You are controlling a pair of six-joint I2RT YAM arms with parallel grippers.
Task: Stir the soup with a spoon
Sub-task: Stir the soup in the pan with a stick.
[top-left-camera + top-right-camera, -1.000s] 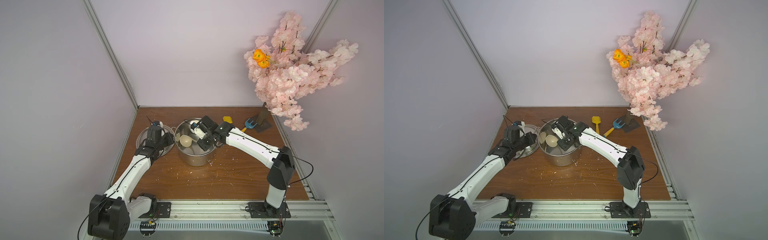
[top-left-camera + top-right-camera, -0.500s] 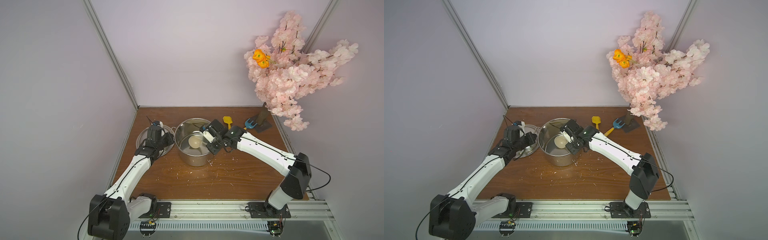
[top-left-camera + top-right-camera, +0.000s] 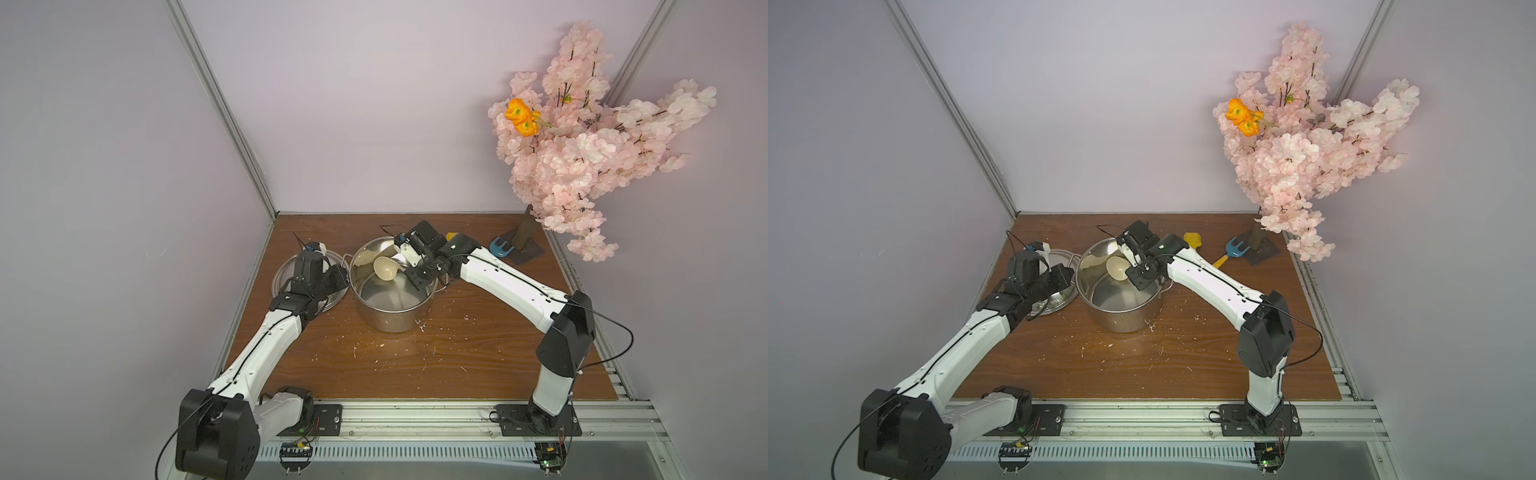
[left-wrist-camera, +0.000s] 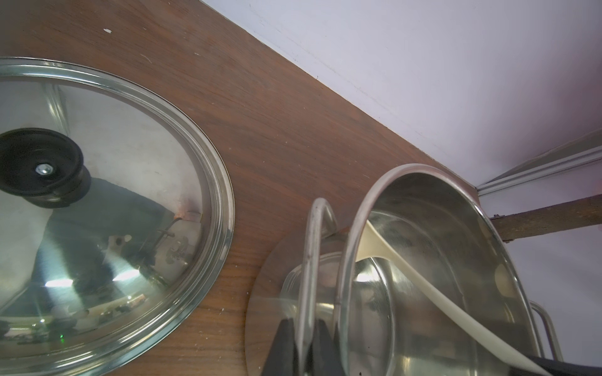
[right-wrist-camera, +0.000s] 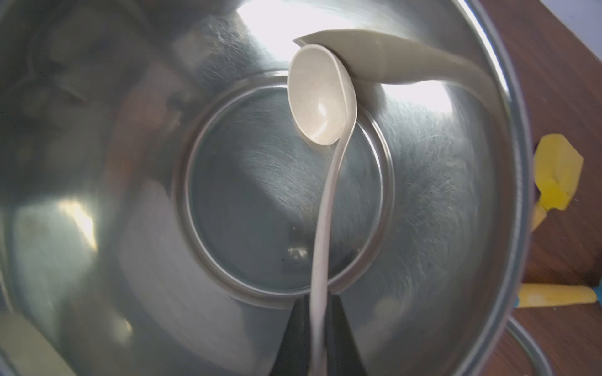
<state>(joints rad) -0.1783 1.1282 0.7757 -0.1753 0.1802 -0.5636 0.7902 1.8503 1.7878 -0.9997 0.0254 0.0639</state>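
- 2 arms, 2 tools. Right tool (image 5: pixel 317 348) is clamped on the slim handle of the 1 spoon (image 5: pixel 317 97). The spoon's bowl sits inside the 1 steel pot (image 3: pixel 390 316), close to the wall.
- Left tool (image 4: pixel 304 348) is closed tight on one pot handle (image 4: pixel 309 260). The second handle (image 4: pixel 542 320) is free.
- 1 steel lid (image 4: pixel 130 146) lies flat on the table (image 3: pixel 415 365), just beside the pot.
- 1 yellow toy shovel (image 3: pixel 1192 240) and 1 blue rake (image 3: pixel 1237 248) lie behind the pot, near 1 blossom branch (image 3: pixel 582 145).
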